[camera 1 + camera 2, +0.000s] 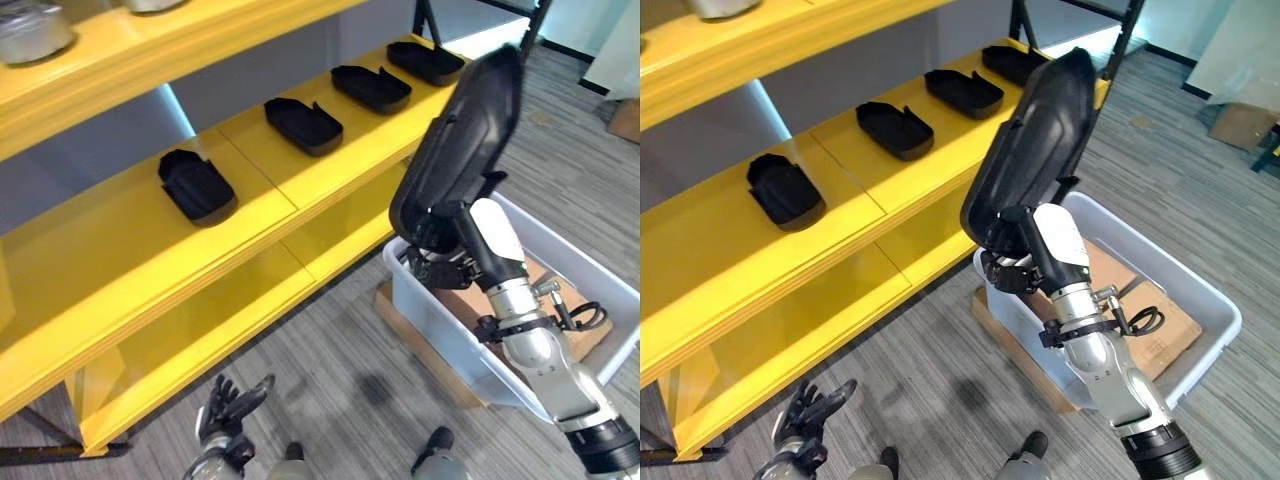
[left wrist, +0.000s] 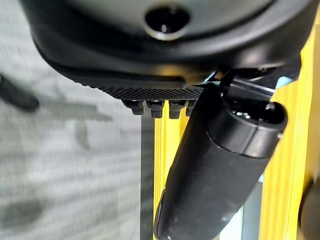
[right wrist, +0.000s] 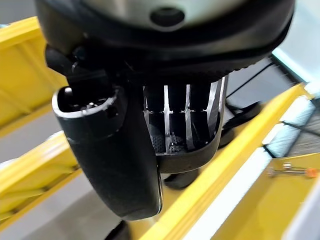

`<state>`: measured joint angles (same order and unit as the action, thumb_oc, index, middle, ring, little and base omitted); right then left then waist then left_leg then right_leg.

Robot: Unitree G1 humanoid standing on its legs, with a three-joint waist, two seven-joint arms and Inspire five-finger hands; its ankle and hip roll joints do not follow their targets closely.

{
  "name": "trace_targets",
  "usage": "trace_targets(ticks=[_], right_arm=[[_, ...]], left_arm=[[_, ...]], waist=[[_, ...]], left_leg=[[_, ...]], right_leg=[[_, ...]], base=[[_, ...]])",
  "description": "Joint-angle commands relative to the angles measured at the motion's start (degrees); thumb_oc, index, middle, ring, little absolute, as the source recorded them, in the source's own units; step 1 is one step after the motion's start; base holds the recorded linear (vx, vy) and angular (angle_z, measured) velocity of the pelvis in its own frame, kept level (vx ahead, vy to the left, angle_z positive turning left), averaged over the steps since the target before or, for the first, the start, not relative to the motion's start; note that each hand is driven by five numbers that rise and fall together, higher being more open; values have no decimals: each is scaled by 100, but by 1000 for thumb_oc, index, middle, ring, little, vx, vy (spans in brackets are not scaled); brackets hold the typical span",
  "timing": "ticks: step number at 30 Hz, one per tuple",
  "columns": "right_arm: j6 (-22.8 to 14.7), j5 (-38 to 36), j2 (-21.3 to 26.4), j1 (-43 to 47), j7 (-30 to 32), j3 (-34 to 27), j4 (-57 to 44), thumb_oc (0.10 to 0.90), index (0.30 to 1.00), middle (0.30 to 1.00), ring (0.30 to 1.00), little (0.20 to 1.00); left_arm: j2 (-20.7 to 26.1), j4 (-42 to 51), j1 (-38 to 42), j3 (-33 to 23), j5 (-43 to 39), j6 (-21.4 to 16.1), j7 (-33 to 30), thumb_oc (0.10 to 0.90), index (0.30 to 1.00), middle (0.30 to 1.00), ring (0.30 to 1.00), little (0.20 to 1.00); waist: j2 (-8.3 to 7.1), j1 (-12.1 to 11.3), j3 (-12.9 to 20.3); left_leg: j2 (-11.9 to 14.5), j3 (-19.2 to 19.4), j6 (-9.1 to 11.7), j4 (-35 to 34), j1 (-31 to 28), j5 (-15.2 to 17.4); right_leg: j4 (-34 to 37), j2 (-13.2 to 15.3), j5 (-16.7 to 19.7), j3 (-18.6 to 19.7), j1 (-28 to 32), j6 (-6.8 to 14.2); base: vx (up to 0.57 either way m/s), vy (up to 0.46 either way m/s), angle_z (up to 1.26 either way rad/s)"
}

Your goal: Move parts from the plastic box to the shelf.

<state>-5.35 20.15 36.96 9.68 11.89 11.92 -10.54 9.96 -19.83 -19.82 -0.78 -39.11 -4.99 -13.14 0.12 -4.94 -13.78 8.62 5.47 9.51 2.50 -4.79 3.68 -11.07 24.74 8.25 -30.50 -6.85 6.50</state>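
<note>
My right hand is shut on the lower end of a long black plastic part, held upright and tilted above the near corner of the white plastic box. The right wrist view shows my fingers inside the part and my thumb outside it. The part's top end reaches the height of the yellow shelf's middle board. Several matching black parts lie in a row on that board, from the nearest to the farthest. Low near the floor, my left hand hangs open and holds nothing.
Brown cardboard lies in the bottom of the box. Metal pots stand on the top shelf board. The lowest board has an orange-handled tool on it, with grey carpet in front of it. A cardboard box stands far right.
</note>
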Motion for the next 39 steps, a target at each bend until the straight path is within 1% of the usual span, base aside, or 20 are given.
trace_targets(ticks=[1,2,8,14,16,20,21,22,23,24,26,27,28,29,30,32,34,36,37,39], right_arm=[[-413,86,59,714,283,-217,-605,400,300,300,300,300],[-423,150,24,746,203,-136,-629,400,300,300,300,300],[-413,181,3,882,90,43,-547,400,300,300,300,300],[-419,160,-72,1215,-54,324,-429,400,300,300,300,300],[-412,174,-179,1331,-103,459,-360,400,300,300,300,300],[-391,209,-244,1349,-176,523,-325,400,300,300,300,300],[-382,256,-294,1368,-205,560,-308,400,300,300,300,300],[-385,277,-338,1355,-215,584,-282,400,300,300,300,300],[-392,285,-347,1357,-238,605,-277,400,300,300,300,300],[-401,275,-357,1342,-270,619,-266,400,300,300,300,300],[-418,219,-335,1248,-349,591,-297,400,300,300,300,300],[-463,145,-294,1109,-413,522,-375,400,300,300,300,300],[-481,89,-287,1082,-445,518,-391,400,300,300,300,300],[-493,40,-274,1093,-450,516,-394,400,300,300,300,300],[-514,-34,-263,1101,-462,513,-390,400,300,300,300,300],[-557,-151,-255,1208,-443,555,-367,400,300,300,300,300],[-586,-228,-258,1349,-463,621,-353,400,300,300,300,300],[-585,-221,-221,1442,-471,668,-359,400,300,300,300,300],[-593,-230,-181,1360,-493,618,-401,400,300,300,300,300],[-617,-299,-140,1352,-493,599,-414,400,300,300,300,300]], left_arm=[[70,520,-40,70,178,-264,134,900,1000,1000,1000,1000],[43,653,-96,11,171,-298,134,900,1000,1000,1000,1000],[39,628,-145,-34,172,-294,147,900,1000,1000,1000,1000],[57,664,-184,-175,144,-317,135,900,1000,1000,1000,1000],[89,695,-190,-217,141,-325,131,900,1000,1000,1000,1000],[132,765,-207,-264,145,-334,129,900,1000,1000,1000,1000],[167,796,-208,-272,171,-325,133,900,1000,1000,1000,1000],[248,807,-181,-306,226,-339,116,900,1000,1000,1000,1000],[294,803,-154,-315,241,-350,107,900,1000,1000,1000,1000],[367,798,-122,-333,256,-375,76,900,1000,1000,1000,1000],[481,712,-73,-392,262,-385,68,900,1000,1000,1000,1000],[513,683,-80,-422,276,-391,80,900,1000,1000,1000,1000],[523,693,-68,-425,282,-394,74,900,1000,1000,1000,1000],[521,707,-87,-431,292,-380,86,900,1000,1000,1000,1000],[510,695,-102,-428,313,-353,114,900,1000,1000,1000,1000],[467,730,-130,-433,317,-342,120,900,1000,1000,1000,1000],[421,674,-113,-449,277,-334,103,900,1000,1000,1000,1000],[429,651,-99,-405,262,-340,108,900,1000,1000,1000,1000],[384,621,-115,-391,232,-347,118,900,1000,1000,1000,1000],[289,624,-137,-354,211,-393,120,900,1000,1000,1000,1000]], waist=[[-101,114,513],[-154,23,544],[-252,-122,584],[-406,-379,565],[-474,-503,546],[-517,-604,518],[-530,-657,490],[-529,-678,440],[-530,-670,419],[-537,-619,388],[-498,-521,329],[-430,-398,299],[-386,-299,266],[-355,-250,261],[-348,-217,241],[-367,-133,186],[-417,-51,140],[-450,59,113],[-505,82,154],[-586,62,261]], left_leg=[[39,-111,-499,-525,264,-400],[-95,-179,-548,-558,320,-385],[-238,-283,-609,-576,377,-361],[-471,-437,-754,-328,454,-182],[-639,-530,-848,-195,510,-89],[-856,-612,-942,-76,568,-22],[-978,-664,-1015,2,594,25],[-1079,-758,-1084,76,617,34],[-1115,-817,-1109,87,619,32],[-1172,-927,-1155,116,665,-10],[-1242,-1163,-1220,208,725,-16],[-1306,-1423,-1294,272,743,-24],[-1310,-1535,-1346,267,732,-23],[-1310,-1579,-1368,243,729,-49],[-1345,-1620,-1394,238,695,-37],[-1388,-1672,-1425,206,596,13],[-1440,-1762,-1419,174,455,60],[-1475,-1980,-1365,173,335,117],[-1510,-2053,-1322,164,307,140],[-1482,-2028,-1270,157,296,213]], right_leg=[[-112,-28,-469,-219,308,298],[4,65,-320,-286,339,390],[187,143,-149,-348,439,486],[389,229,72,-239,542,582],[442,357,219,-239,597,648],[433,521,417,-226,647,709],[333,625,456,-195,670,717],[78,699,490,3,655,690],[-5,669,505,209,623,674],[-65,555,535,611,548,633],[-181,73,374,1573,317,492],[-352,-514,46,2277,137,329],[-474,-921,-246,2527,-18,216],[-483,-1173,-431,2553,-177,132],[-482,-1314,-455,2486,-321,85],[-328,-1491,-333,2228,-680,45],[-42,-1584,-130,2059,-958,100],[220,-1721,-3,2225,-997,146],[464,-1766,-26,2341,-789,139],[745,-1862,11,2357,-559,87]], base=[[-32,126,14],[-32,100,23],[-19,49,18],[-10,71,6],[-22,134,10],[-4,114,17],[-1,223,36],[2,216,35],[-12,152,46],[-19,90,64],[35,82,98],[131,111,80],[151,118,61],[119,78,75],[103,45,81],[117,9,32],[161,-16,31],[167,-54,44],[138,-97,13],[147,-134,42]])
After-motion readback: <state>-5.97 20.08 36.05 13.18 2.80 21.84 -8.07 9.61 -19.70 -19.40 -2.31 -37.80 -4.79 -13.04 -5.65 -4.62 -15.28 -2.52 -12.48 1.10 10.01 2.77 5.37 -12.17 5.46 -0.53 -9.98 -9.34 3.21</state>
